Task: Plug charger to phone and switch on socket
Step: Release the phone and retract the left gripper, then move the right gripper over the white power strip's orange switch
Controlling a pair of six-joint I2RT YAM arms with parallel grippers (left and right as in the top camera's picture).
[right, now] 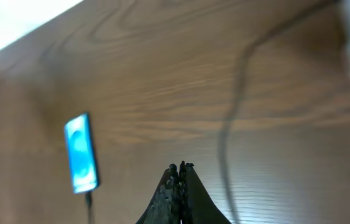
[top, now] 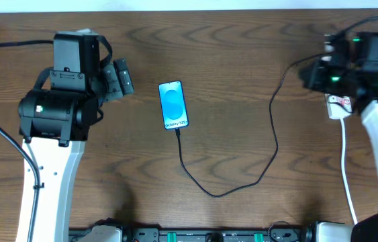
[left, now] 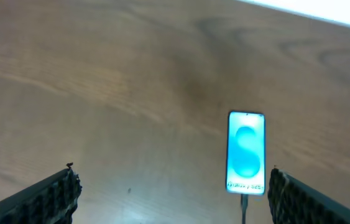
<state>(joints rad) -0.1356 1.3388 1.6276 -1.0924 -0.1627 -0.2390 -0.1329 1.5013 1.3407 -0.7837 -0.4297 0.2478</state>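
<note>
The phone [top: 173, 104] lies flat at mid-table, its blue screen lit; it also shows in the left wrist view [left: 246, 152] and the right wrist view [right: 80, 152]. The black charger cable [top: 242, 181] runs from the phone's near end in a loop to the right and up toward the right arm, with its plug tip at the phone's port. The white socket strip [top: 340, 106] peeks out beneath the right arm, mostly hidden. My left gripper [left: 171, 193] is open and empty, left of the phone. My right gripper [right: 181, 169] is shut and empty, above the table near the socket.
The wooden table's far edge [top: 189, 10] runs along the top of the overhead view. A white cord [top: 345, 161] trails from the socket toward the front. Black arm cables [top: 1, 46] lie at the far left.
</note>
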